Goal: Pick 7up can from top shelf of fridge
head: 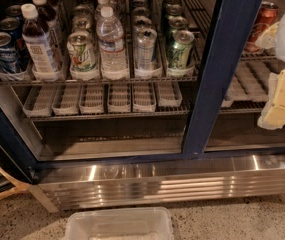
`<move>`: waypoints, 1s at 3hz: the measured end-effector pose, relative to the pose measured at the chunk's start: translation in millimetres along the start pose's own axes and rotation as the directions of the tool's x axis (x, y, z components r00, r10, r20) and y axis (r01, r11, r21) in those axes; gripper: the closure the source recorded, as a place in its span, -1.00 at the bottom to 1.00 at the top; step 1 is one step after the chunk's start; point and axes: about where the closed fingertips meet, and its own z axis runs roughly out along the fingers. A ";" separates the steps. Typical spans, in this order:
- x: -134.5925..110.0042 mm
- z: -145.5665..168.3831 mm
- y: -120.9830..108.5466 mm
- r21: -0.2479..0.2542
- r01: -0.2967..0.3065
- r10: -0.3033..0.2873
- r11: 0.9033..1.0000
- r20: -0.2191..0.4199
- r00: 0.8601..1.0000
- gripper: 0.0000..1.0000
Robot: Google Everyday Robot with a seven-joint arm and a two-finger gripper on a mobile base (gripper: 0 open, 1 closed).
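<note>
The 7up can (pixel 82 51), silvery-white with green lettering, stands upright at the front of a pale lane tray on the top shelf (pixel 97 79) of the fridge (pixel 221 74). More cans of the same kind line up behind it. My gripper (pixel 282 99), cream and white, hangs at the far right edge of the view, in front of the right-hand glass door. It is well to the right of the can and apart from it, with the dark blue door post between them.
On the top shelf stand blue cans (pixel 2 51), a dark-drink bottle (pixel 37 41), a water bottle (pixel 111 41), a plain silver can (pixel 146 49) and a green can (pixel 179 49). A red can (pixel 263 19) stands behind the right glass. Empty trays (pixel 107 98) line the lower rack. A clear plastic bin (pixel 119 224) sits on the floor.
</note>
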 end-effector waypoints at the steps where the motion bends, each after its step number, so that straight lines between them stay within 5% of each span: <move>1: 0.0 0.0 0.0 0.000 0.000 0.000 1.000 0.000 1.000 -1.00; 2: -13.4 4.1 -0.6 -0.009 0.040 -0.040 0.999 0.032 0.999 -1.00; 3: -36.9 23.8 -3.1 -0.074 0.115 -0.108 0.991 0.097 0.989 -1.00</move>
